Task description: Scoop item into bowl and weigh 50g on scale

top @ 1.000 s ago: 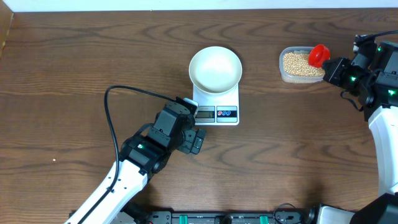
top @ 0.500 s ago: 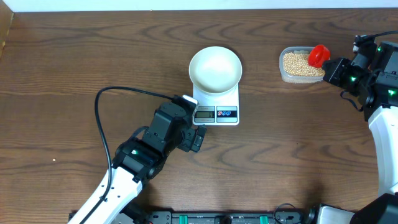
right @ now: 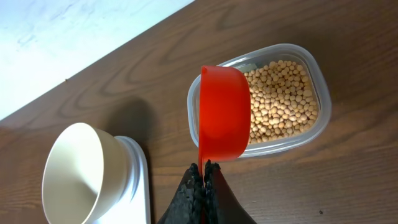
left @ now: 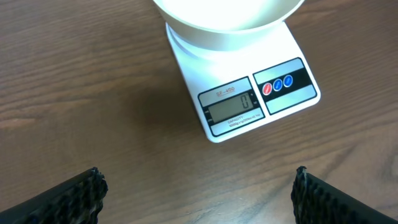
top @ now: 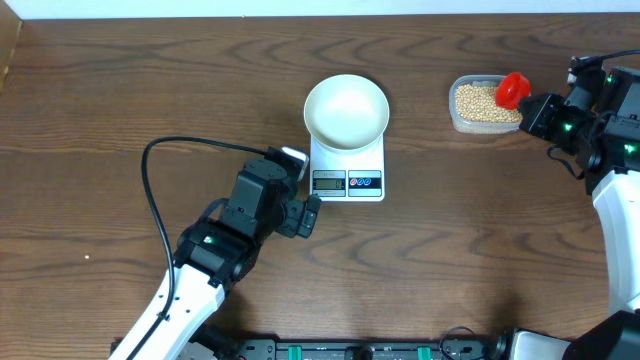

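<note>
Watching the feed, I see my left arm (top: 215, 245) has drawn back to the left across the counter (top: 450, 260). A second ago the left gripper (top: 303, 186) sat against the near-left corner of the scale (top: 348, 182), its black finger tucked just below that corner. Now it lies a little farther left and higher, just beside the scale's left edge. The black cable (top: 146, 165) looped off the arm has swung farther left with it.

1. The bowl (left: 224, 18) on the scale (left: 249, 93): top edge cuts it off, left wrist view.
2. Scale's display (top: 328, 182), overhead: too small to read.
3. Right of the scale, the red scoop (right: 224, 115) hides some beans (right: 280, 102).
</note>
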Controlling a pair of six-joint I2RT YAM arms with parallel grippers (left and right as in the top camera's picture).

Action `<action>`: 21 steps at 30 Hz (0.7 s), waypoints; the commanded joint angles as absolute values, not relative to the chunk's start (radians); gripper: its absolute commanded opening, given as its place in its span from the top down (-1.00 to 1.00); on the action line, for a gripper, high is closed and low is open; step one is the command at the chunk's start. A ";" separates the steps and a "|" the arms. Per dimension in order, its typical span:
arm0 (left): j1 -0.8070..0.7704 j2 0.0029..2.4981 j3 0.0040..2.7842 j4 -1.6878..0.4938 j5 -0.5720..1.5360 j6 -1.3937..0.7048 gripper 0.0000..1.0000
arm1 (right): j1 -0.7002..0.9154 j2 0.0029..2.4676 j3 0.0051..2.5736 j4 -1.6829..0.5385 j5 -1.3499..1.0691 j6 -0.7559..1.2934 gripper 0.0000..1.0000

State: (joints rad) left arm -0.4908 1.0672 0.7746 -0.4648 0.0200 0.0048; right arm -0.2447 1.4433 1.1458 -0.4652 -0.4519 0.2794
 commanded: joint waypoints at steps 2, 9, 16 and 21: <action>-0.487 1.072 0.786 -0.465 0.018 0.026 -0.94 | -0.247 1.427 1.167 -0.467 -0.451 0.263 0.98; -0.487 1.072 0.786 -0.464 0.017 0.056 -0.94 | -0.247 1.427 1.167 -0.469 -0.451 0.256 0.98; -0.487 1.080 0.786 -0.436 0.014 0.056 -0.94 | -0.247 1.427 1.167 -0.483 -0.451 0.252 0.98; -0.487 1.089 0.786 -0.436 0.015 0.055 -0.94 | -0.247 1.427 1.167 -0.490 -0.451 0.245 0.98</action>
